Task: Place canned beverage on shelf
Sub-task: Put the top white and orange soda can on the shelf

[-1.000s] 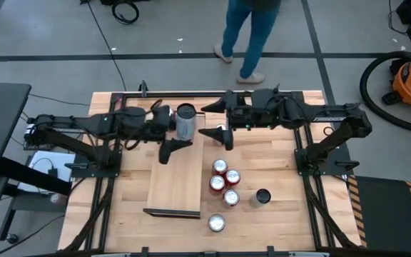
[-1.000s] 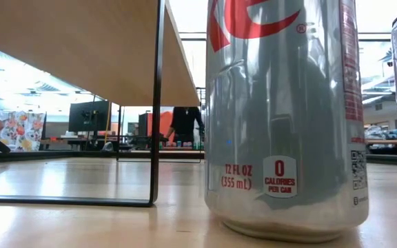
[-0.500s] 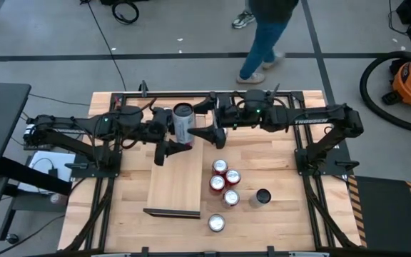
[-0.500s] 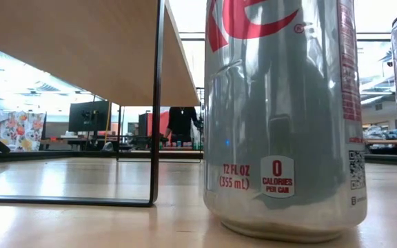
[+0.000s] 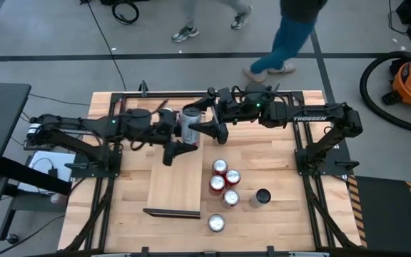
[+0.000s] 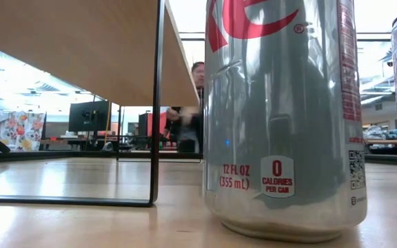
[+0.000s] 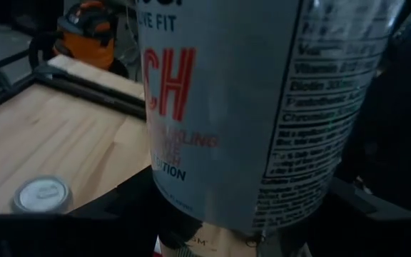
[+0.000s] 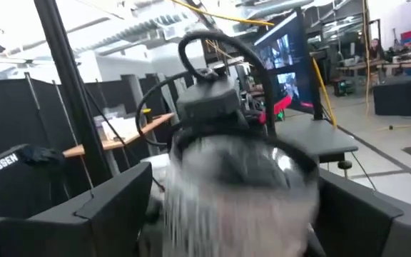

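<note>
A tall silver-white can (image 5: 190, 123) with red letters fills the left wrist view (image 7: 248, 107). It stands upright over the far end of the pale wooden shelf (image 5: 175, 182). My left gripper (image 5: 179, 132) comes from the table's left and is shut on the can. My right gripper (image 5: 207, 120) comes from the table's right and is open, one finger on either side of the can without clear touch. In the right wrist view the can (image 8: 234, 185) shows blurred between those fingers. My left gripper holds the can by its lower body (image 7: 191, 207), pinched between its two fingers, which come level from the table's left. The can sits nearly upright in the hold. Its bottom is clear of the shelf.
Several red and silver cans (image 5: 223, 182) stand on the tabletop right of the shelf, with one (image 5: 216, 223) near the front and a dark can (image 5: 262, 197) beside them. In the low view a silver can (image 6: 281, 117) stands close beside the shelf's dark leg (image 6: 157, 103). A person (image 5: 291, 36) walks beyond the table.
My right gripper has moved toward the table's left, up to the can, and its fingers now stand on either side of it. My left gripper and the can have shifted slightly toward the table's left and then back toward its right. The person behind the table has walked on.
</note>
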{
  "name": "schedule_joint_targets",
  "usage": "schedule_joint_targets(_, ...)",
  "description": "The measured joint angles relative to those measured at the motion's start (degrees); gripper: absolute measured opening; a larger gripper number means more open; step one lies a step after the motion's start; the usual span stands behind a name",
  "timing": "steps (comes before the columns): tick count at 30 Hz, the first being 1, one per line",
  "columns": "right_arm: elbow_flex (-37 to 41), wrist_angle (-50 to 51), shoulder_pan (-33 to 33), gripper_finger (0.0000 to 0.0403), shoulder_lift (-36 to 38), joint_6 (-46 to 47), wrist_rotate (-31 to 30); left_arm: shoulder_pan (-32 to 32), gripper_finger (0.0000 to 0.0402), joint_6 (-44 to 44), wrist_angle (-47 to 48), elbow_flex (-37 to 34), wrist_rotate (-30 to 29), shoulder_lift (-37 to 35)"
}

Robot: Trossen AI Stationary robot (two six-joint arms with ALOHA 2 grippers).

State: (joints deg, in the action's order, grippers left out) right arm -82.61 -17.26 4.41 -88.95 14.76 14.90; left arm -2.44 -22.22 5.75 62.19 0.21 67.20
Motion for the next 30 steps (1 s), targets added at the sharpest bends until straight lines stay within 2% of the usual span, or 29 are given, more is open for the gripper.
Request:
schedule_joint_targets(10, 0.0, 5.1, 0.3, 0.0343, 0.0, 0.1, -1.2, 0.3, 0.0272, 1.4, -0.5, 0.0, 0.9, 1.5)
schedule_joint_targets(19, 0.0, 7.0, 0.3, 0.0266, 0.0, 0.6, -3.3, 2.3, 0.0284, 2.2, 1.8, 0.0, 1.2, 1.5)
schedule_joint_targets(24, 0.0, 8.1, 0.3, 0.0261, 0.0, 0.5, -4.3, 2.9, 0.0288, 2.7, 2.2, 0.0, 1.1, 1.5)
schedule_joint_targets(30, 0.1, 10.9, 0.3, 0.0271, -0.3, 1.2, -5.4, 3.1, 0.0345, 3.8, 1.3, 0.3, -1.1, 1.2)
